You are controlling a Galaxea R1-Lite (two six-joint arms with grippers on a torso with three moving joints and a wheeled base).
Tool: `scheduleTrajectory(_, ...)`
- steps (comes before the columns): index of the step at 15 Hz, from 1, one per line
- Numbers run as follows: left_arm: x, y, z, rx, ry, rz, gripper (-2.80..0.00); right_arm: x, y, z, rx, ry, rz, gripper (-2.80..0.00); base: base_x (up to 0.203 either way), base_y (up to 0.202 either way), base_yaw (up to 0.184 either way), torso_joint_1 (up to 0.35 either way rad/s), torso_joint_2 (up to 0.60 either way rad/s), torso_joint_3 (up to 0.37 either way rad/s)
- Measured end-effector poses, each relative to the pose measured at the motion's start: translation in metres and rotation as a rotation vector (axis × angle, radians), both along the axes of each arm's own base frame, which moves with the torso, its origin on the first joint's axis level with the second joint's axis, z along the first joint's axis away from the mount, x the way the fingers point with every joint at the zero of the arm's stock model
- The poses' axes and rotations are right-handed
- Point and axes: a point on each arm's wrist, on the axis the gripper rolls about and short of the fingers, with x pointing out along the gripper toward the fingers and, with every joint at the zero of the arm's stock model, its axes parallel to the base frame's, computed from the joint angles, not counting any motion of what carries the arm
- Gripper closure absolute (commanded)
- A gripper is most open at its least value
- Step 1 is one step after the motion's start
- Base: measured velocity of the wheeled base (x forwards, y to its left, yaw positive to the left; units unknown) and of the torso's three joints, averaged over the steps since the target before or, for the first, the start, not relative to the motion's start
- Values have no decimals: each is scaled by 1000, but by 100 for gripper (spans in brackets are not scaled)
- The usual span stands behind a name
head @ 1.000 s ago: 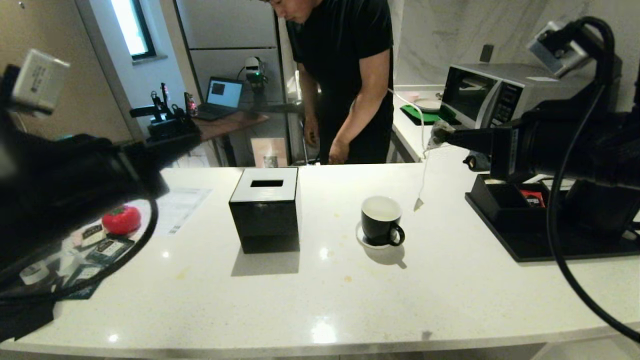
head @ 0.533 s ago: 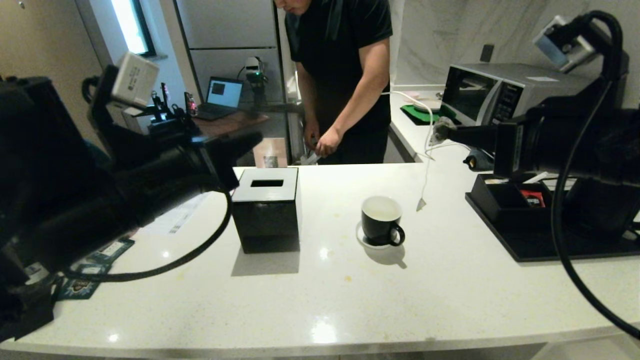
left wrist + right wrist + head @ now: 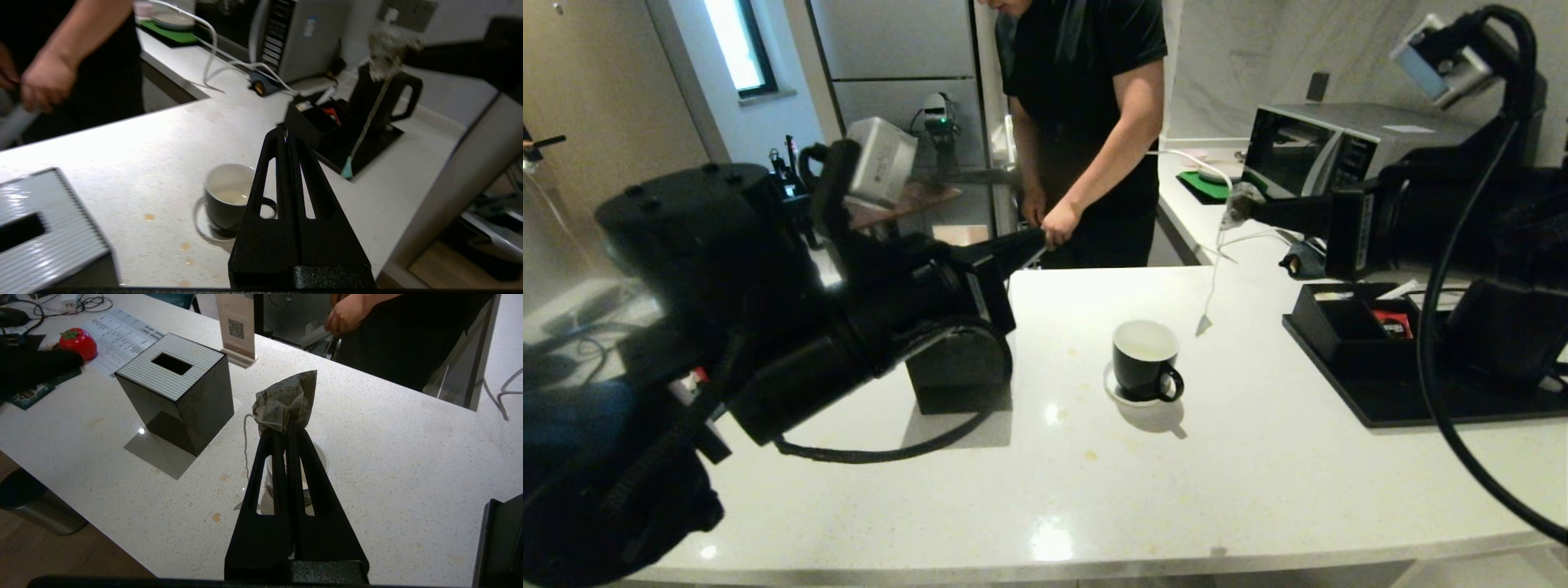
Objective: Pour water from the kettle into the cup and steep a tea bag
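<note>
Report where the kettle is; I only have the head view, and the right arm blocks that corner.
Observer: The kettle stands upright on the black tray, behind the right arm.
Operator: Check what the right gripper has.
Observer: The right gripper is shut on a tea bag, held in the air, not in the cup.
Operator: Confirm the left gripper.
Observer: The left gripper is shut and empty, above the counter.

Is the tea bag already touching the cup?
Apart. In the head view the right gripper holds the tea bag up high, off to the side of the cup; only its string and tag hang down, beside the cup, clear of it.
</note>
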Motion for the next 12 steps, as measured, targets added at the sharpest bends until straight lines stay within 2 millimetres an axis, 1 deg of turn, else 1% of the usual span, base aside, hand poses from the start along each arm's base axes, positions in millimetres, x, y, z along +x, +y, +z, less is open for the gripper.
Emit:
scheduleTrajectory(3, 1, -16, -12, 9, 8, -39, 0, 4, 2, 1, 1, -2, 0, 0, 0, 0, 0, 0, 0, 0)
scheduleTrajectory(7, 3, -29, -27, 24, 25, -64, 0, 8, 5, 1, -1, 1, -1, 0, 0, 0, 0, 0, 0, 0)
scheduleTrajectory(8, 2, -30, -30, 30, 33, -68, -280, 9, 5, 1, -1, 2, 0, 0, 0, 0, 0, 0, 0, 0)
scheduleTrajectory(12, 3, -33, -34, 37, 35, -73, -280, 10, 6, -1, -5, 8, 0, 0, 0, 0, 0, 0, 0, 0)
